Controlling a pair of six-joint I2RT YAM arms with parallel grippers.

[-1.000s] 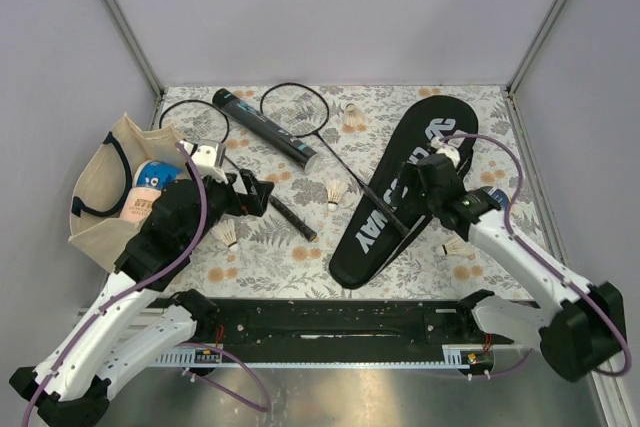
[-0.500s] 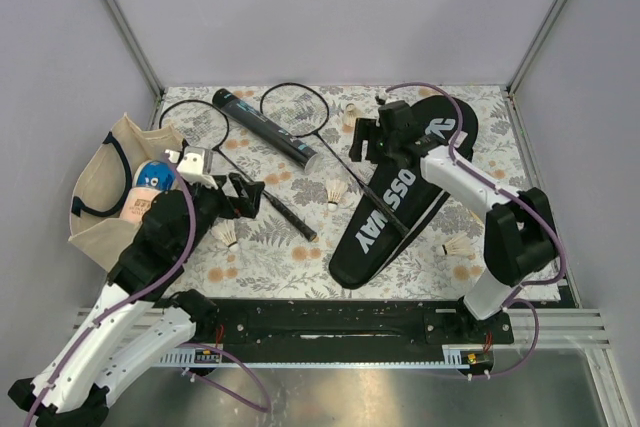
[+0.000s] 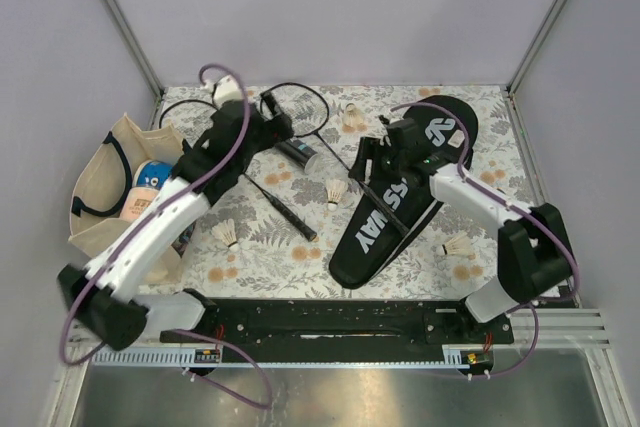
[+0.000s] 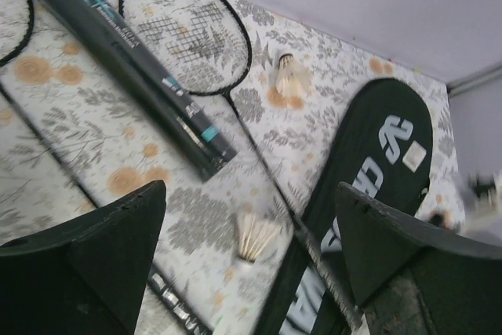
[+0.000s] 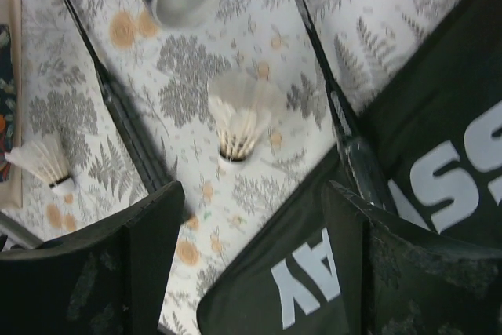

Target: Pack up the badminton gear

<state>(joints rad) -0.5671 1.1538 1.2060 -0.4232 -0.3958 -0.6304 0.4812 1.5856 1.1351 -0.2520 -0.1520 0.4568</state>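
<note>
1. On the flowery table [image 3: 250, 257] nothing looks packed yet. The tube [image 3: 301, 153] lies at the back left, the big cover [image 3: 365, 237] sits flat on the right, and four shuttlecocks are scattered about.
2. One racquet [image 3: 300, 107] has its handle end lying on the cover. The other racquet [image 3: 285, 209] is slanted beside the tube, head mostly hidden under the left arm.
3. Left gripper [image 4: 251, 190] hangs near the tube's open end, jaws spread, nothing in them. Right gripper [image 5: 252, 194] hovers over a shuttlecock [image 5: 239, 123] right by the cover's edge, jaws also wide and empty.
4. Worry one: squeeze that shuttlecock on the feathers instead of the cork and it gets crushed.
5. Worry two: the first racquet's shaft runs just beside it, so a finger could land on that and shove the racquet.
6. Worry three: the tube is round, so a sideways nudge probably rolls it.
7. Both arms are crowding the middle, so they could bump.
</note>
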